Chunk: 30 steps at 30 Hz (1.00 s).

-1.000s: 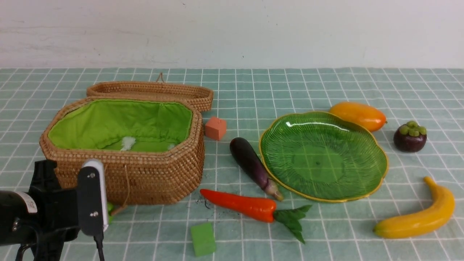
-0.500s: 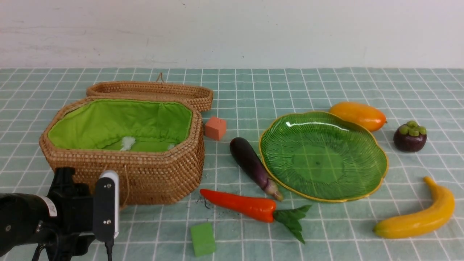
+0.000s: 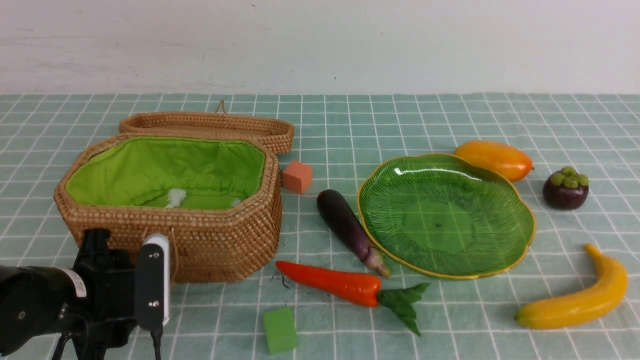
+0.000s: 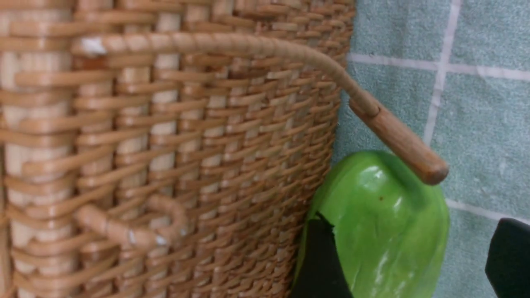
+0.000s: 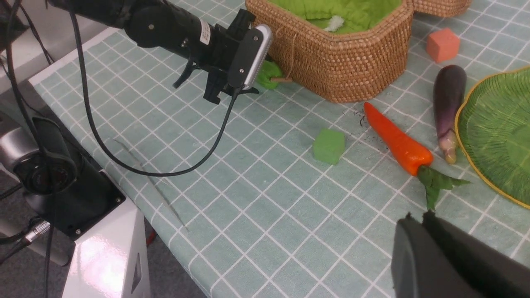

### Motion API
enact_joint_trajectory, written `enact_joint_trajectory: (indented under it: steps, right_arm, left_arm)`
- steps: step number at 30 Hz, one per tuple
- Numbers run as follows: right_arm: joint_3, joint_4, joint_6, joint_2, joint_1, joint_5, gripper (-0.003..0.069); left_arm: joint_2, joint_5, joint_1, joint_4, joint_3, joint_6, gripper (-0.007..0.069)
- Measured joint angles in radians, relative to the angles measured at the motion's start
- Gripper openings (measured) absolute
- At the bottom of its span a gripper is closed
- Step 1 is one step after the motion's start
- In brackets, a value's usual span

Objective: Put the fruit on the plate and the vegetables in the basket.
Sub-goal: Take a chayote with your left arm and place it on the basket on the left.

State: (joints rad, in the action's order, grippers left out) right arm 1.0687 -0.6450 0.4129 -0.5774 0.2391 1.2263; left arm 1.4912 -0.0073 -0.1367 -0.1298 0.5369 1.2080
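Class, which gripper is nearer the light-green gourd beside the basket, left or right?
Left. The left gripper, open, straddles the gourd beside the basket; the right gripper, shut, is far off, beyond the carrot.

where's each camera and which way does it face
Front: between the arms, facing forward over the basket to the wall; left arm shows.
Left wrist: on that arm, close on basket side and green gourd; left tool shows.
Right wrist: on the other arm, facing the left arm; right tool shows.
Both wrist views share the gourd.
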Motion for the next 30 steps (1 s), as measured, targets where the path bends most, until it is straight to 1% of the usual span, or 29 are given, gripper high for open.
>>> enact_joint_trajectory:
  steps: [7, 14, 17, 18, 19, 21, 23, 29, 30]
  right_arm:
    - [0.0, -0.028, 0.0, 0.0, 0.0, 0.005, 0.0024]
    - [0.0, -0.028, 0.0, 0.0, 0.0, 0.019, 0.0024]
    - [0.0, -0.029, 0.0, 0.0, 0.0, 0.021, 0.0024]
    - [0.0, -0.031, 0.0, 0.0, 0.0, 0.021, 0.0024]
    - [0.0, -0.031, 0.0, 0.0, 0.0, 0.021, 0.0024]
    - [0.0, -0.032, 0.0, 0.0, 0.0, 0.021, 0.0024]
    - [0.0, -0.032, 0.0, 0.0, 0.0, 0.021, 0.0024]
    - [0.0, -0.038, 0.0, 0.0, 0.0, 0.021, 0.0024]
    - [0.0, -0.038, 0.0, 0.0, 0.0, 0.021, 0.0024]
  left_arm:
    - [0.004, -0.008, 0.0, 0.0, 0.001, 0.0, 0.0489]
    - [0.006, -0.008, 0.0, -0.001, 0.001, 0.0, 0.0486]
    - [0.015, -0.02, 0.0, -0.002, 0.002, 0.0, 0.0451]
    - [0.021, -0.024, 0.0, -0.003, 0.005, 0.0, 0.0415]
    - [0.022, -0.027, 0.0, -0.003, 0.005, 0.0, 0.0402]
    - [0.027, -0.028, 0.0, -0.004, 0.009, 0.0, 0.0338]
    - [0.027, -0.028, 0.0, -0.004, 0.01, 0.001, 0.0297]
    - [0.024, -0.014, 0.0, -0.005, 0.013, 0.001, 0.0298]
    - [0.016, 0.007, 0.0, -0.007, 0.013, 0.001, 0.0298]
